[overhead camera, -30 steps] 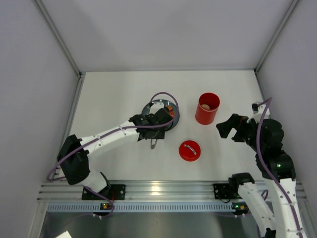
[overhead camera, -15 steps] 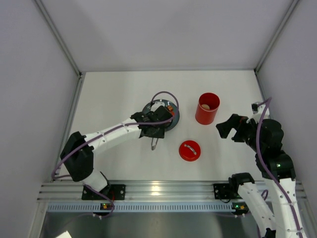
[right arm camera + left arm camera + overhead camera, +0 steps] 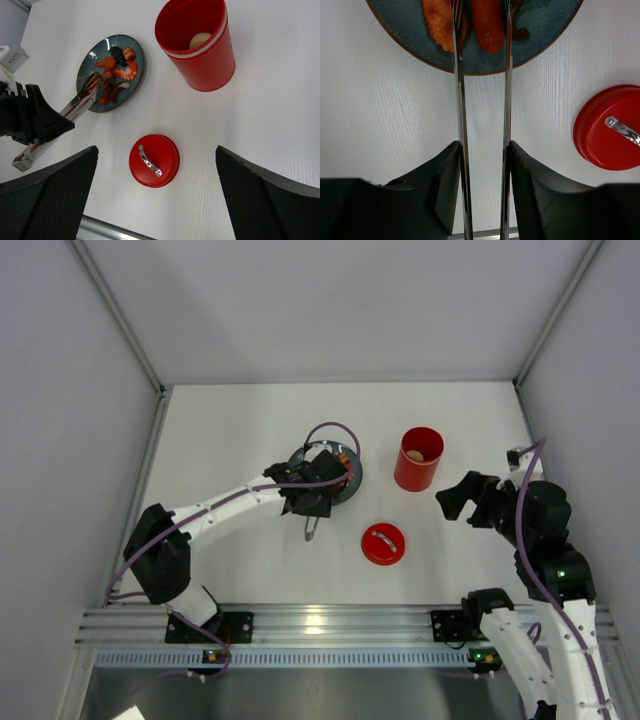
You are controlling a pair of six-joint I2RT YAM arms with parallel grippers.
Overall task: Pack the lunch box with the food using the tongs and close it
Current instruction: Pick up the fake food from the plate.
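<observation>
The left pincer (image 3: 482,150) pinches the tongs (image 3: 459,100) near their joined end, one finger pressed against the outside of each slim arm. The two arms run almost parallel from the fingers out over the dark blue-grey plate (image 3: 540,35). On the plate they pass either side of an orange-red strip of the food (image 3: 487,25), with a second orange piece just left of the left arm. The tips run past the edge of the wrist view, so I cannot tell whether they press the strip. From above, this pincer (image 3: 312,498) hangs over the near edge of the plate (image 3: 355,476), around the middle of the desk (image 3: 230,440), and the tongs' joined end (image 3: 311,530) sticks out toward the near side.

The lunch box (image 3: 418,465) stands upright and open to the right of the plate, apart from it. A round beige disc (image 3: 200,40) lies inside it. Its lid (image 3: 383,544) lies flat on the desk with the silver handle up, nearer than both box and plate and between them.

The right pincer (image 3: 157,195) is spread wide and holds nothing. It hovers at the right side of the desk (image 3: 460,498), clear of the lunch box and the lid.
</observation>
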